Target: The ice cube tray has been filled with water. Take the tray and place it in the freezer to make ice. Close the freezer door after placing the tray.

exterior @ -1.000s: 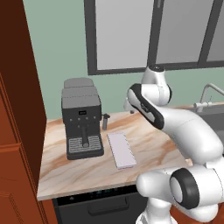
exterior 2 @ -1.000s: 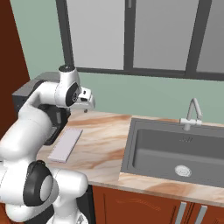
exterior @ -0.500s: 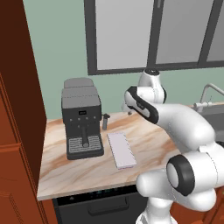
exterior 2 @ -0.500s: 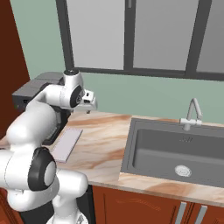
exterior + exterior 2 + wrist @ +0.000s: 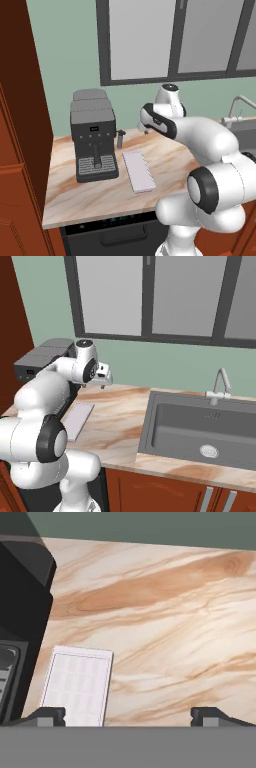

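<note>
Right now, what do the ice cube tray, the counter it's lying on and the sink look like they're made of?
Ice cube tray: likely matte plastic or silicone, pale lavender-white with a faint grid. Counter: looks like polished marble or stone-look laminate, cream with tan veining. Sink: seems brushed metal or grey composite, uniformly dull grey; its faucet looks like light metal.

You see a pale lavender-white, faintly gridded ice cube tray (image 5: 138, 171) beside the black coffee machine (image 5: 93, 135), both on a beige countertop (image 5: 165, 612) with tan marbled streaks.

The arm (image 5: 200, 132) is bent forward, its jaws spread wide, holding nothing.
</note>
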Tool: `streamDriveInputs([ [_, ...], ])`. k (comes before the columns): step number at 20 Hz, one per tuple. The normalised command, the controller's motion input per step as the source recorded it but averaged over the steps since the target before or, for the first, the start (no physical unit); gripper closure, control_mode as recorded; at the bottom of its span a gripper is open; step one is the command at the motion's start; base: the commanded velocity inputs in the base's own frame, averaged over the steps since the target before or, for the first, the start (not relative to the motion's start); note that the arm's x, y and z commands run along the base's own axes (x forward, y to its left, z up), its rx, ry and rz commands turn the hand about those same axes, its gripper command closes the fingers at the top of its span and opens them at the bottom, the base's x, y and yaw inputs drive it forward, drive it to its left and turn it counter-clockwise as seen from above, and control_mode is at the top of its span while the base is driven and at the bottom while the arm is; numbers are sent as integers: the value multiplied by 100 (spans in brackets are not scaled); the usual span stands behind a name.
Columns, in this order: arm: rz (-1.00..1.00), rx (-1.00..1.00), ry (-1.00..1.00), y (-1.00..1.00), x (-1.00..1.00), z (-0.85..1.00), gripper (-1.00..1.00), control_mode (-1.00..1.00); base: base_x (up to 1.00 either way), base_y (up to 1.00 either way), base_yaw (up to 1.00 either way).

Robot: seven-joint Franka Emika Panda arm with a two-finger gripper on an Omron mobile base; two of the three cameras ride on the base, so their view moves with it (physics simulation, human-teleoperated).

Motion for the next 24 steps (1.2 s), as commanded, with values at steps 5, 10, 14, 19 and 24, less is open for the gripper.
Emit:
streamDriveInputs([
  [5,1,0,3,4,10,-26,-100,-100,0,0,0],
  [10,0,0,2,11,8,-26,-100,-100,0,0,0],
  [14,0,0,1,10,11,-25,-100,-100,0,0,0],
  [19,0,0,0,7,15,-23,-100,-100,0,0,0],
  [24,0,0,0,2,20,-24,-100,-100,0,0,0],
])
